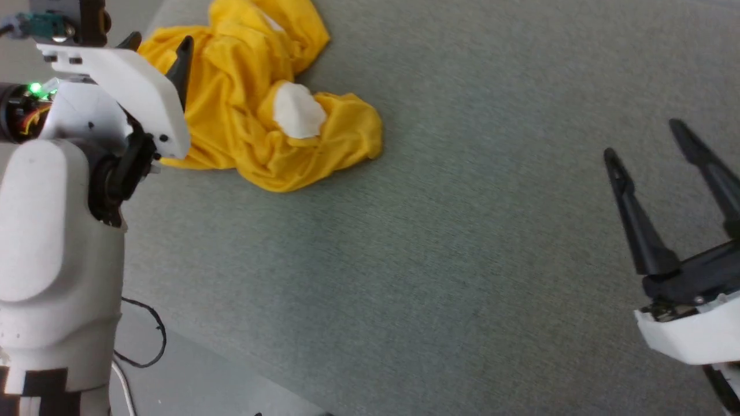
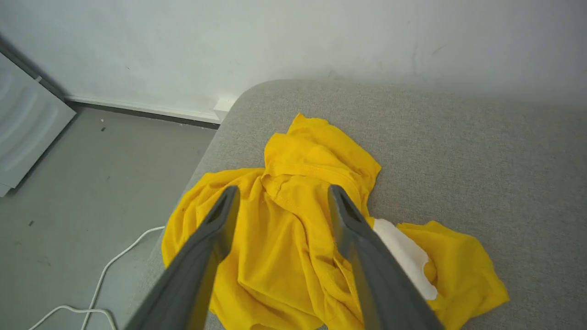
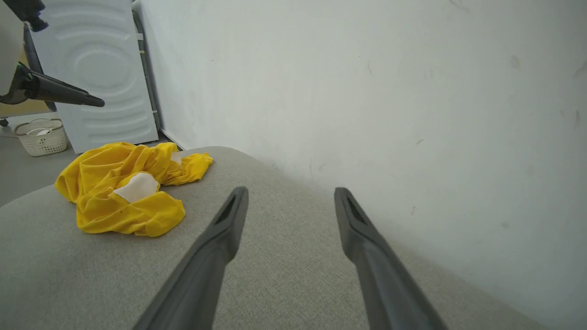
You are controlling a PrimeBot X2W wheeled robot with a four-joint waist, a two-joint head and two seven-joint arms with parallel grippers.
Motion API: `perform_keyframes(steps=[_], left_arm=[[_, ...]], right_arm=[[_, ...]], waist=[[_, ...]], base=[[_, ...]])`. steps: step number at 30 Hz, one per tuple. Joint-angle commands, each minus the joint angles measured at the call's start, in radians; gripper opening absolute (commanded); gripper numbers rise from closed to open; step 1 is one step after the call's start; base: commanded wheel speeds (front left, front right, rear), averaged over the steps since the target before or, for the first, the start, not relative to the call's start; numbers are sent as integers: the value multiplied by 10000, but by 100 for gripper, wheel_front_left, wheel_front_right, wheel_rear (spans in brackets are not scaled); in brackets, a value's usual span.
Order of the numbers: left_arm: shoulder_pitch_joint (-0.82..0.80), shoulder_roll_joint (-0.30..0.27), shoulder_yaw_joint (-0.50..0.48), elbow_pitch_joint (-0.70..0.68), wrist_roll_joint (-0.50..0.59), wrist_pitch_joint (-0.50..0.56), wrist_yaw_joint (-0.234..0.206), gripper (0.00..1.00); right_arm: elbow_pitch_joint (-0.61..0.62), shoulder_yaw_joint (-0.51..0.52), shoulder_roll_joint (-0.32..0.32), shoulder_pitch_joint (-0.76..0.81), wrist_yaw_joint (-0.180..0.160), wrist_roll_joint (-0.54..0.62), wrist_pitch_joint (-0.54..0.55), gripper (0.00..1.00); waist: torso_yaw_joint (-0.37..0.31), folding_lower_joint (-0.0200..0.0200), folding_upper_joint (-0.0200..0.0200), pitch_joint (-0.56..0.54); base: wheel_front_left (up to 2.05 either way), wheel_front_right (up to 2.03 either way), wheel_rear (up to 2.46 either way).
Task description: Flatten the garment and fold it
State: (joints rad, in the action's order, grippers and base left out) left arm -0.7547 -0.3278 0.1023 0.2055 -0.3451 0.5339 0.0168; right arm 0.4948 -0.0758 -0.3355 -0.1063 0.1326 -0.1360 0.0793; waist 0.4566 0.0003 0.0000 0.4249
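My left arm point(image 1: 58, 231) rises pale at the head view's left edge, bent at the wrist, and the left claw point(image 1: 161, 40) points forward with both dark fingers spread wide. The right claw point(image 1: 643, 138) stands at the lower right, well apart from the left, fingers angled upward and likewise parted.

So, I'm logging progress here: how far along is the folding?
Done: nothing yet; the garment lies crumpled in a heap on the grey cushion. In hand: the left gripper hovers open above it; the right gripper is open, off to the side. Left: flattening and every fold.
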Motion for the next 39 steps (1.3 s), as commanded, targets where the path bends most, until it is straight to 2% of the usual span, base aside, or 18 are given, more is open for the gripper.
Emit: perform_keyframes(steps=[1, 7, 16, 17, 18, 19, 29, 36, 39], left_arm=[[-241, -98, -16, 108, -89, 162, 89, 100], [-394, -553, 137, 814, 12, 709, 261, 100], [-150, -651, 360, 2149, 195, 764, 102, 100], [-123, -660, 387, 2268, 229, 683, 91, 85], [-97, -687, 419, 2384, 274, 586, 95, 27], [-80, -719, 455, 2482, 310, 465, 132, 0], [-421, -1225, 364, 2710, 398, -169, 243, 0], [-1099, -2109, 383, 1982, 705, -465, 504, 0], [-1565, -2299, 470, 1528, 718, -304, 633, 0]], right_arm=[[212, 84, -115, -192, -19, -81, 74, 100], [660, 429, -520, -369, -19, -253, 306, 100], [968, 595, -750, -377, -19, -447, 411, 100], [974, 602, -760, -382, -19, -460, 415, 100], [976, 614, -768, -386, -19, -470, 417, 100], [971, 626, -770, -389, -19, -476, 418, 100], [545, 446, -503, -465, -19, -579, 131, 100], [-326, 38, 283, -525, -19, -583, -443, 100], [-736, 26, 669, -458, -19, -561, -707, 100]], waist=[[-1003, -3, 0, 1069], [-1499, -3, 0, 1736], [-1629, -3, 0, 2223], [-1633, -3, 0, 2247], [-1633, -3, 0, 2267], [-1630, -3, 0, 2279], [-1551, -3, 0, 1589], [-1866, -3, 0, 156], [-2033, -3, 0, -457]], base=[[0, 0, 0], [0, 0, 0], [0, 0, 0], [0, 0, 0], [0, 0, 0], [0, 0, 0], [0, 0, 0], [0, 0, 0], [0, 0, 0]])
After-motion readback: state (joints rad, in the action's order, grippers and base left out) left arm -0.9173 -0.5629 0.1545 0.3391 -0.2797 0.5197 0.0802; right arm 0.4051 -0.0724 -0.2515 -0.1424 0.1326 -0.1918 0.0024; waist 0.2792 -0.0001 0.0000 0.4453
